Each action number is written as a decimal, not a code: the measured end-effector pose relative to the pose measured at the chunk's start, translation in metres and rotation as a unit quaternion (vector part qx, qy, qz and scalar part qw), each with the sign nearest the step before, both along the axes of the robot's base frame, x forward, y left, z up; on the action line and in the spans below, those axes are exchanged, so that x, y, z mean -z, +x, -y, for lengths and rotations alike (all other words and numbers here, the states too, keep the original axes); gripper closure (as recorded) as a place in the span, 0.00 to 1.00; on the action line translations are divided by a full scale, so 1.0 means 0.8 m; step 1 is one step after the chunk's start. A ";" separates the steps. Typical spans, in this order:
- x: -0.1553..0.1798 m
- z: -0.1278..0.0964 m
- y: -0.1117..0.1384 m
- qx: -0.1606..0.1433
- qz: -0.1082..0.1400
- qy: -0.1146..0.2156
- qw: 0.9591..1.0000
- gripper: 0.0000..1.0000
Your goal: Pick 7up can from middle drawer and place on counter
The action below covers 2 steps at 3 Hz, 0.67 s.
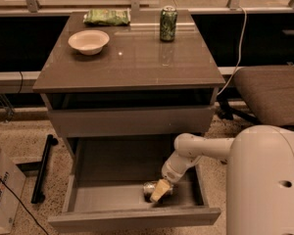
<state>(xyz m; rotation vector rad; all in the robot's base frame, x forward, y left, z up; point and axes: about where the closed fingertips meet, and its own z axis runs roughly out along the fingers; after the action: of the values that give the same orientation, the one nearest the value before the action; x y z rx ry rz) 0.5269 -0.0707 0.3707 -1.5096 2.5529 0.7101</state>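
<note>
Grasping is the step in hand: in the wide, shallow grey middle drawer [103,199] standing open nearest me, the small silver-white 7up can [150,187] lies on its side near the front right, long axis roughly left to right, shiny end leftward. My gripper [159,190] is down on it; whether it has closed I cannot tell. Next, I judge, comes a sure hold, then a lift to the glossy grey-brown counter [132,65] surface beyond, set down apart from the white bowl [88,41] and the darker green can [168,23].
</note>
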 end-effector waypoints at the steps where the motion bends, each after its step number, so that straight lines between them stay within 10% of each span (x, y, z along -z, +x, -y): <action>1: 0.007 0.001 -0.007 0.001 -0.006 -0.018 1.000 0.42; 2: -0.001 0.002 -0.007 0.003 -0.004 -0.016 1.000 0.73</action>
<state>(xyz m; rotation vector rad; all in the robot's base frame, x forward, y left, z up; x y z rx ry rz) 0.5211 -0.0723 0.3711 -1.5110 2.5851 0.6781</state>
